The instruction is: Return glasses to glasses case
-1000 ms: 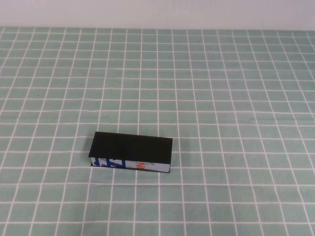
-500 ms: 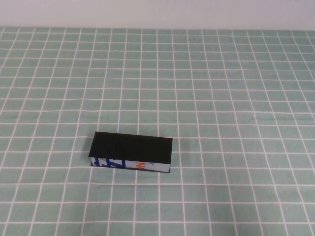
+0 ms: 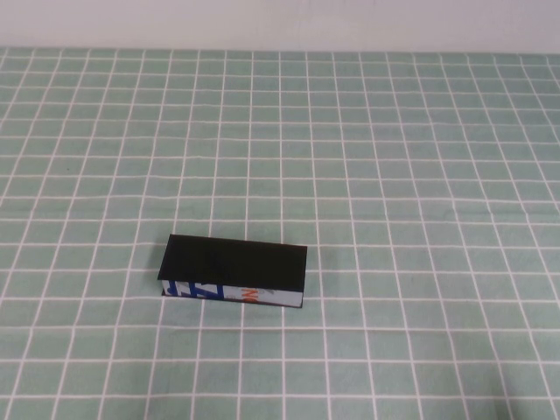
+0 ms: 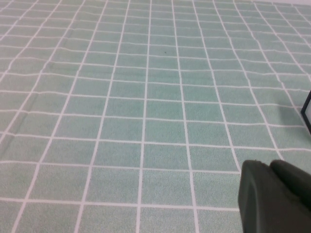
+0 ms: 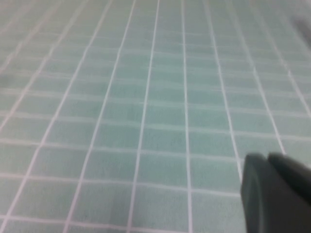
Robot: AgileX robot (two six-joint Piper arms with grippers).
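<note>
The glasses case [image 3: 234, 264] lies with its lid down on the green checked cloth, left of centre and toward the near edge in the high view. Its top is black and its white front side carries blue and orange print. The glasses are out of view. Only a bit of my right arm shows in the high view, at the bottom edge near the right corner. My left gripper [image 4: 269, 167] hovers low over bare cloth, fingers pressed together and holding nothing. A dark sliver, probably the case's edge [image 4: 307, 110], cuts into that wrist view's border. My right gripper [image 5: 267, 158] is also shut and empty above bare cloth.
The green cloth with a white grid [image 3: 394, 175] covers the whole table. A pale wall [image 3: 280, 22] runs behind its far edge. Nothing else stands on the cloth.
</note>
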